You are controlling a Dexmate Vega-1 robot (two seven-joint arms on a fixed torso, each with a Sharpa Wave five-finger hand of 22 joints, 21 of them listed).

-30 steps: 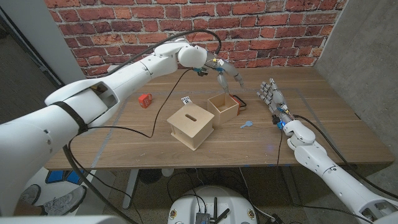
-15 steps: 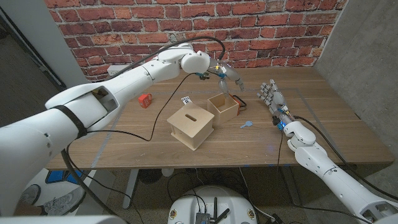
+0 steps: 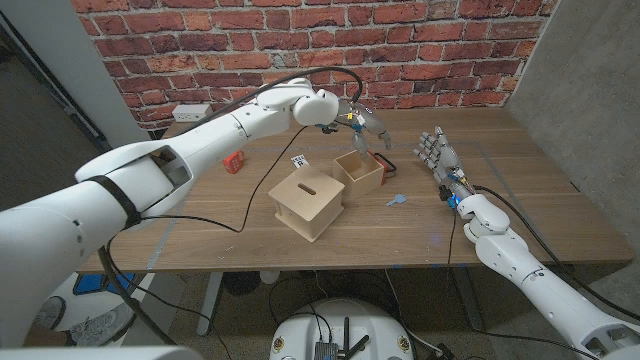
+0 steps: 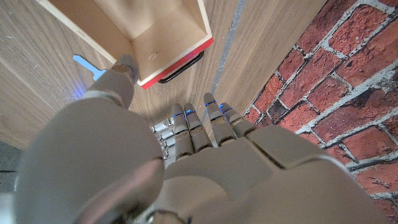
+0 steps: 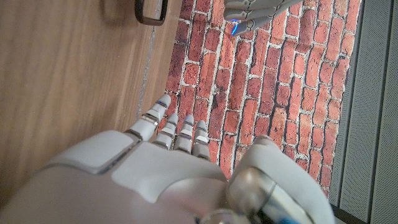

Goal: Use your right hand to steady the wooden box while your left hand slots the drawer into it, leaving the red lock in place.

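Wooden box: a closed cube with a slot in its top, on the table, toward the robot from the left hand and well to the left of the right hand — neither hand touches it.
Red lock: a small red block lying by itself, far left of the box and under the reach of the left arm.
Tag: a small black-and-white square on the wood just behind the box.
Drawer: an open-topped wooden tray, its near corner touching or just beside the box's back right corner; the left wrist view shows a red edge along one side and a black handle fixed to that side.
Left hand: hangs above the far side of the drawer, fingers reaching down toward it and apart, nothing in its grasp; in the wrist view the thumb tip lies close to the red-edged corner, and I cannot tell whether it touches.
Blue piece: a small pale-blue bit on the table, between the drawer and the right hand.
Right hand: is held level, fingers pointing forward, to the right of the drawer, well apart from it — fingers straight, close together, holding nothing.
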